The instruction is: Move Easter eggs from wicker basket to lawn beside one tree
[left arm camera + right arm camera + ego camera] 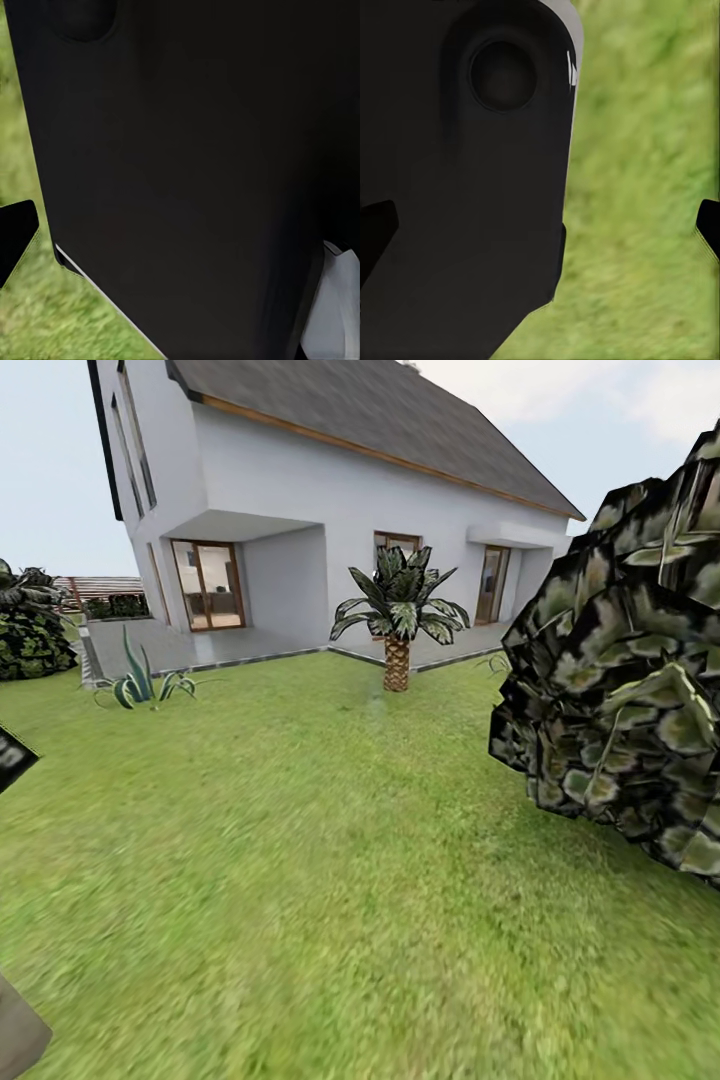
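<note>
Bright lawn (pixel 300 880) reaches a short palm (pixel 398 622); jaws' state cannot be told.

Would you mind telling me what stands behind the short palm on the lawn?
Behind the palm are a paved terrace and the white house; its fronds cover part of a brown-framed window.

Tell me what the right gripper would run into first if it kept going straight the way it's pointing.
Most likely the robot's own dark body: it fills the middle of the right gripper's view between the fingers, though depth is unclear.
</note>
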Controlling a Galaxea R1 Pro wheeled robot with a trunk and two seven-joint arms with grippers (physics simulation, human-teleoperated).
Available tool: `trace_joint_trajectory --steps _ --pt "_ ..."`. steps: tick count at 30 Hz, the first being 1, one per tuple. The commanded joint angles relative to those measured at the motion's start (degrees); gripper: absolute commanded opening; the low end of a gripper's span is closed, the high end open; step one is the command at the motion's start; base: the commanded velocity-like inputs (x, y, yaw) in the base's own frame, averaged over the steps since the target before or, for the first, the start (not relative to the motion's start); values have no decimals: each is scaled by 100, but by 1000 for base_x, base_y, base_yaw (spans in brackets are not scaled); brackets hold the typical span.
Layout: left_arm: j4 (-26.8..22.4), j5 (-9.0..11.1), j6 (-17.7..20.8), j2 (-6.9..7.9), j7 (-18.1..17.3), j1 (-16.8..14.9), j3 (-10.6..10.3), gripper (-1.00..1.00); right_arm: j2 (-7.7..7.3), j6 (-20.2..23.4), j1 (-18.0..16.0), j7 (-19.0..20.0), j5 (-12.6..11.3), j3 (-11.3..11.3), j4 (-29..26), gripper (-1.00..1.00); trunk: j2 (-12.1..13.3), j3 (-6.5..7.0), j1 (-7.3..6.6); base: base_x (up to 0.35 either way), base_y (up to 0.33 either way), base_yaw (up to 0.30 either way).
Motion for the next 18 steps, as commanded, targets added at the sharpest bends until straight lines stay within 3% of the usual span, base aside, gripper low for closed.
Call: trace_joint_trajectory --steps 1,18 --pt "-12 -6 -3 -1 7 5 -2 100 -1 -7 -8 -1 41 1 15 100 -2 -4 3 333 0 0" --pt "-20 3 -3 -1 7 5 6 100 10 3 -8 8 47 0 15 100 -2 -4 3 333 0 0"
